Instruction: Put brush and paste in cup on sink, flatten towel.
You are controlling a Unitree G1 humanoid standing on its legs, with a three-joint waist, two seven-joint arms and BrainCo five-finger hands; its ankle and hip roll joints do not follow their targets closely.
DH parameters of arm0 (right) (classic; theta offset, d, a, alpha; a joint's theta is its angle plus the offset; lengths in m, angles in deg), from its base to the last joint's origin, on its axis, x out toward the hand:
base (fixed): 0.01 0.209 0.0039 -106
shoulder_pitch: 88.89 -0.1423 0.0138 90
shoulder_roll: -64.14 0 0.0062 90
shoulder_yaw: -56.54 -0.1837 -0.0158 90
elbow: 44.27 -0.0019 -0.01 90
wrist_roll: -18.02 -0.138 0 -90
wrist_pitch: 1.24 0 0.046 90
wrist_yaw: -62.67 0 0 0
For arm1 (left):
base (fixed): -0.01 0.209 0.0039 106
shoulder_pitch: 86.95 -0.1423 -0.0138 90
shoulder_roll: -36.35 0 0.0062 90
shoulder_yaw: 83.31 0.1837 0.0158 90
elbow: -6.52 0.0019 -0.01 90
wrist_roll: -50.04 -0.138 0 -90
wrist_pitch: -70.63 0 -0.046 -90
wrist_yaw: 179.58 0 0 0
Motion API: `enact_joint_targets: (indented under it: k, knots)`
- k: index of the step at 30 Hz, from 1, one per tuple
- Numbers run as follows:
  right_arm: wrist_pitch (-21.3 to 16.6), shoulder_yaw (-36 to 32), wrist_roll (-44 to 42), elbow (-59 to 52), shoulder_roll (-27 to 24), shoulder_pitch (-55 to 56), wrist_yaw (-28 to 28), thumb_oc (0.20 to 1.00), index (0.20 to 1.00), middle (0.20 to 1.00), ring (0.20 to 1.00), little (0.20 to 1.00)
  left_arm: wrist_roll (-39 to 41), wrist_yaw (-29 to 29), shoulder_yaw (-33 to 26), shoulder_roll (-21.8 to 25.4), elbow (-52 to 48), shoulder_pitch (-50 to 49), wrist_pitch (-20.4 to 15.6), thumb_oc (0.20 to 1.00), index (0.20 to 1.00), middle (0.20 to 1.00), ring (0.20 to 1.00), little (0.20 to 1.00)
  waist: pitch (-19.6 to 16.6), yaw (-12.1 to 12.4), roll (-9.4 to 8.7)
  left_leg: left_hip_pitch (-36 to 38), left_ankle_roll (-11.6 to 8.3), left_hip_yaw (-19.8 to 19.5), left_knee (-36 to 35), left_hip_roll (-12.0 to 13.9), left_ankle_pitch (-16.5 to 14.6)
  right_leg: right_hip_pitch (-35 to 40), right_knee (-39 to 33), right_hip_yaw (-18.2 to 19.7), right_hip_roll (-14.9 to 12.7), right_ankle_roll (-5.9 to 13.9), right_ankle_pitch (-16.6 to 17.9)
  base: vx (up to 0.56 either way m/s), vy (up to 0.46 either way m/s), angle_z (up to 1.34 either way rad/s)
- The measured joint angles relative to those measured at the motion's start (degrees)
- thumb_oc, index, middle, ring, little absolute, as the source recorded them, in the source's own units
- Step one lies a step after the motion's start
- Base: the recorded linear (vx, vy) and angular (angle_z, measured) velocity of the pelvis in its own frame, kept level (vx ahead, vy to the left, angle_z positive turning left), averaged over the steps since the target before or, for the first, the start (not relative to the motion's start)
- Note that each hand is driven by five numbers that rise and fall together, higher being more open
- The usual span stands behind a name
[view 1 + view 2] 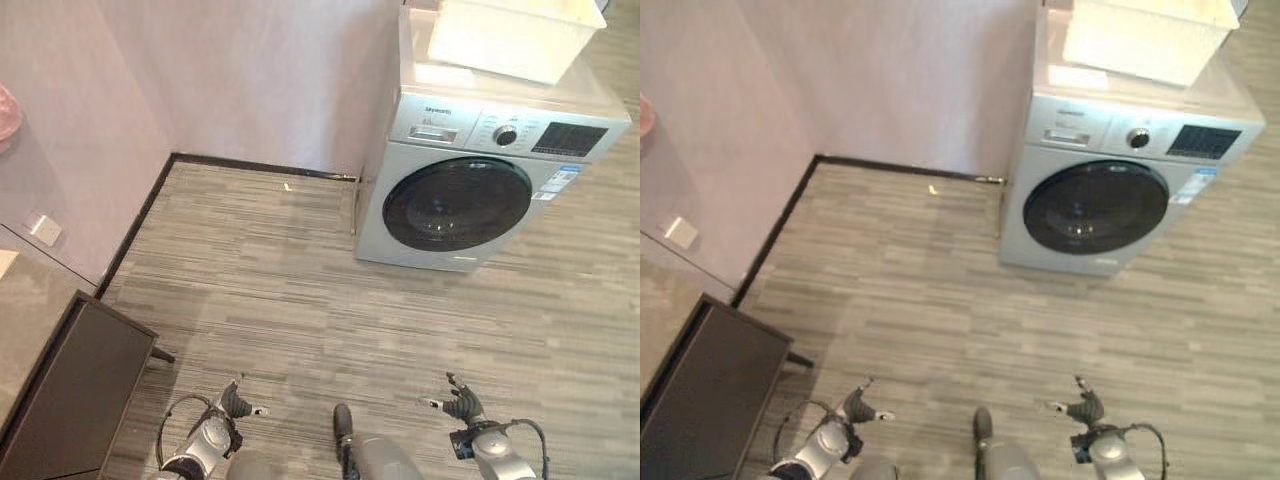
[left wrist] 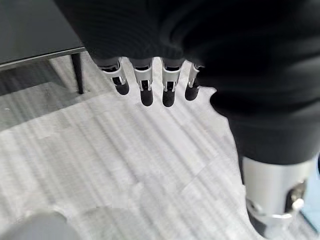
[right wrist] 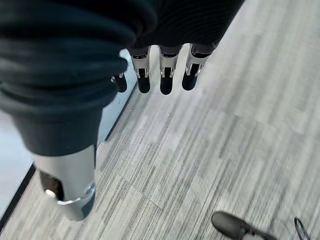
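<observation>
Right now I have both arms hanging low over the grey plank floor [image 1: 300,300]. My left hand [image 1: 236,402] has its fingers [image 2: 146,87] straight and relaxed, holding nothing; my right hand [image 1: 462,402] is the same, its fingers [image 3: 165,80] loose and empty. I cannot see the brush, paste, cup or towel. Ahead stands a washing machine [image 1: 470,190] with a white bin [image 1: 515,35] on top; a dark cabinet [image 1: 75,395] sits just beside my left hand.
</observation>
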Motion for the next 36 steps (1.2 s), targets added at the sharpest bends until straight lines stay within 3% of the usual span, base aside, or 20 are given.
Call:
enact_joint_targets:
  k: [3, 5, 7, 9, 11, 14, 16, 18, 20, 21, 22, 24, 25, 27, 29, 31, 32, 34, 35, 36]
  knots:
    - [0.09, -0.7, 0.99, -1.3, -0.47, -0.01, -0.12, 1.0, 1.0, 1.0, 1.0, 1.0, 0.04, 0.09, -0.34, 0.38, -1.52, 0.96, 0.05, 1.0, 1.0, 1.0, 1.0, 1.0, 0.73, 1.47, 0.1, -0.68, 1.05, 13.33, -17.86, -1.45, -0.92, 4.14, -5.58, -0.3, 0.47, 0.94, 0.61, 0.44, 0.076, 0.29]
    - [0.17, -0.11, 1.48, -0.66, -0.59, -0.47, -0.12, 1.0, 1.0, 1.0, 1.0, 1.0, 0.06, 0.13, -0.72, 0.67, -1.6, 0.77, 0.05, 1.0, 1.0, 1.0, 1.0, 1.0, 1.1, 3.36, 0.57, -1.21, 1.3, 13.42, -32.11, -3.42, 1.67, 6.64, -7.81, 0.37, 2.19, 0.72, 1.69, 0.51, 0.147, -0.11]
    - [0.0, 0.07, 3.12, 0.56, -0.3, -1.19, 0.02, 1.0, 1.0, 1.0, 1.0, 1.0, 0.04, 0.09, -1.4, 1.25, -1.42, -0.38, 0.07, 1.0, 1.0, 1.0, 1.0, 1.0, 1.04, 5.05, 1.27, -0.87, 1.7, 9.53, -41.48, -3.63, 3.39, 8.37, -7.79, 0.48, 3.92, 3.02, -1.12, 0.4, 0.135, -0.44]
    - [0.0, 0.14, 3.27, 0.81, -0.23, -1.12, 0.06, 1.0, 1.0, 1.0, 1.0, 1.0, 0.05, 0.09, -2.16, 1.9, -1.44, -1.25, 0.11, 1.0, 1.0, 1.0, 1.0, 1.0, 1.27, 5.41, 1.06, -1.71, 2.53, 9.97, -41.1, -3.5, 5.69, 10.41, -7.78, 0.15, 4.79, 1.43, -0.97, 0.57, 0.252, -0.24]
    - [0.0, 0.06, 3.5, 0.72, -0.53, -0.27, 0.09, 1.0, 1.0, 1.0, 1.0, 1.0, 0.04, 0.03, -3.57, 2.12, -1.0, -2.13, 0.08, 1.0, 1.0, 1.0, 1.0, 1.0, 1.14, 4.7, 0.45, -1.95, 3.8, 17.46, -38.83, -2.74, 7.19, 13.09, -7.75, 0.1, 5.34, 0.6, -3.44, 0.47, 0.268, -0.03]
    - [0.09, -0.31, 3.03, 1.59, 0.77, 0.64, 1.67, 1.0, 1.0, 1.0, 1.0, 1.0, -0.24, 0.06, -3.96, 2.63, 0.32, -2.63, 0.27, 1.0, 1.0, 1.0, 1.0, 1.0, 1.17, 5.03, -2.07, -0.5, 7.24, 17.59, -36.31, -7.58, 7.13, 14.19, -6.22, 3.37, 2.86, 2.9, -4.99, 0.38, 0.293, -0.34]
    - [0.11, -0.2, 3.06, 0.98, 0.57, 1.87, 2.5, 1.0, 1.0, 1.0, 1.0, 1.0, -0.15, 0.14, -4.14, 2.64, 0.32, -3.63, 0.34, 1.0, 1.0, 1.0, 1.0, 1.0, 0.48, 5.24, -0.12, 3.33, 12.2, 19.96, -39.88, -7.32, 9.07, 14.36, -2.44, 3.46, 4.25, 4.72, -6.1, 0.32, 0.277, -0.38]
    - [0.0, 0.98, 3.24, 2.19, 2.06, 3.59, 2.93, 1.0, 1.0, 1.0, 1.0, 1.0, 0.1, 0.18, -4.93, 3.82, 2.43, -3.19, 0.46, 1.0, 1.0, 1.0, 1.0, 1.0, -0.5, 5.63, -1.28, 7.46, 16.06, 20.26, -40.76, -7.51, 7.52, 14.28, 5.08, 2.62, 3.57, 8.06, -9.04, 0.32, 0.365, -0.28]
    - [0.13, 1.53, 3.7, 4.78, 2.11, 3.53, 3.07, 1.0, 1.0, 1.0, 1.0, 1.0, 1.46, 0.1, -5.57, 4.88, 2.35, -2.38, 0.24, 1.0, 1.0, 1.0, 1.0, 1.0, -0.83, 6.21, -1.74, 9.32, 15.69, 20.15, -39.21, -8.78, 3.46, 8.1, 21.46, 0.28, 1.6, 8.79, -9.45, 0.18, 0.281, 0.02]
    - [0.45, 1.37, 3.74, 4.84, 1.85, 3.77, 3.04, 1.0, 1.0, 1.0, 1.0, 1.0, 2.36, 0.12, -5.66, 5.12, 2.18, -2.16, 0.34, 1.0, 1.0, 1.0, 1.0, 1.0, -0.82, 6.22, -1.55, 10.24, 15.51, 19.43, -39.23, -9.56, 2.61, 3.4, 30.04, -1.09, -0.21, 8.31, -9.97, 0.46, 0.395, 0.35]
    - [0.44, 0.91, 3.67, 2.98, 1.19, 4.67, 3.11, 1.0, 1.0, 1.0, 1.0, 1.0, 2.78, 0.02, -5.78, 5.39, 2.17, -2.06, 0.46, 1.0, 1.0, 1.0, 1.0, 1.0, -1.44, 5.09, -2.53, 10.91, 16.57, 17.87, -38.83, -13.13, 0.14, -2.79, 40.41, -3.02, -4.87, 8.06, -10.31, 0.37, 0.248, 0.41]
    - [-0.05, -0.03, 3.62, 2.07, 1.53, 4.79, 3.84, 1.0, 1.0, 1.0, 1.0, 1.0, 2.77, -0.13, -4.4, 4.95, 4.48, 0.88, 0.65, 1.0, 1.0, 1.0, 1.0, 1.0, 0.37, 3.4, -0.12, 12.09, 17.16, 13.62, -38.21, -13.31, -1.34, -7.16, 42.99, 3.01, -0.47, 7.38, -13.39, 0.34, 0.199, 0.85]
    - [0.32, 0.24, 3.64, 2.09, 1.61, 4.52, 4.22, 1.0, 1.0, 1.0, 1.0, 1.0, 2.76, -0.22, -4.38, 4.71, 4.69, 1.53, 0.72, 1.0, 1.0, 1.0, 1.0, 1.0, 1.03, 3.11, 0.46, 13.3, 16.57, 12.53, -38.87, -13.45, -0.94, -8.76, 41.94, 2.24, 0.14, 6.46, -13.84, 0.35, 0.133, 0.71]
    - [0.37, 1.79, 4.67, 1.01, 1.48, 4.42, 4.71, 1.0, 1.0, 1.0, 1.0, 1.0, 2.66, -0.14, -4.54, 4.0, 4.68, 1.47, 0.58, 1.0, 1.0, 1.0, 1.0, 1.0, 1.81, 3.22, 2.25, 18.15, 16.35, 9.44, -39.74, -13.81, -4.0, -14.93, 29.74, -2.37, -0.11, 5.84, -12.99, 0.4, 0.078, 0.57]
    - [0.24, 2.54, 4.7, 0.74, 1.61, 4.48, 4.7, 1.0, 1.0, 1.0, 1.0, 1.0, 2.61, -0.22, -4.54, 4.21, 4.7, 1.81, 0.64, 1.0, 1.0, 1.0, 1.0, 1.0, 2.19, 1.45, 2.69, 18.93, 15.87, 6.61, -39.53, -13.48, -4.42, -16.58, 21.36, 1.55, 2.05, 7.09, -11.01, 0.4, 0.039, 1.1]
    - [0.3, 2.65, 4.42, 0.49, 1.85, 4.92, 4.58, 1.0, 1.0, 1.0, 1.0, 1.0, 2.59, -0.18, -4.56, 4.18, 5.05, 1.62, 0.41, 1.0, 1.0, 1.0, 1.0, 1.0, 1.55, 1.29, 0.9, 21.55, 14.56, 1.62, -40.19, -15.18, -6.32, -19.69, 14.01, 3.35, 2.53, 7.18, -6.21, 0.44, 0.03, 1.29]
    - [0.34, 0.97, 3.97, 1.79, 2.57, 5.4, 4.46, 1.0, 1.0, 1.0, 1.0, 1.0, 2.59, -0.4, -4.57, 3.51, 7.38, 1.13, 0.6, 1.0, 1.0, 1.0, 1.0, 1.0, 0.58, 0.5, -0.4, 24.0, 15.1, -2.0, -40.29, -15.79, -8.61, -18.94, 3.42, 7.48, 2.53, 7.76, -1.76, 0.42, 0.009, 1.32]
    - [0.42, -1.0, 2.96, 2.56, 3.35, 6.38, 3.95, 1.0, 1.0, 1.0, 1.0, 1.0, 2.43, -1.36, -4.4, 3.3, 7.26, -1.24, 0.65, 1.0, 1.0, 1.0, 1.0, 1.0, 0.41, -0.43, -0.61, 27.2, 14.19, -4.54, -40.08, -15.82, -10.01, -17.47, 1.61, 7.97, 2.18, 7.64, 0.4, 0.35, -0.018, 1.35]
    - [0.37, -1.62, 2.94, 2.64, 3.55, 8.17, 3.84, 1.0, 1.0, 1.0, 1.0, 1.0, 2.17, -1.74, -3.88, 3.25, 6.85, -3.14, 0.51, 1.0, 1.0, 1.0, 1.0, 1.0, -0.54, -1.12, -1.73, 30.67, 11.75, -5.77, -39.37, -16.25, -11.91, -14.73, 2.89, 8.85, 1.43, 7.38, 1.98, 0.34, -0.035, 1.16]
    - [0.31, -1.77, 2.95, 3.52, 3.67, 8.39, 3.84, 1.0, 1.0, 1.0, 1.0, 1.0, 1.99, -1.88, -3.65, 2.93, 6.8, -3.8, 0.59, 1.0, 1.0, 1.0, 1.0, 1.0, -0.58, -1.04, -1.65, 31.47, 10.89, -5.96, -38.36, -15.71, -12.72, -13.37, 3.78, 9.9, 1.39, 6.94, 6.65, 0.44, -0.063, 1.15]
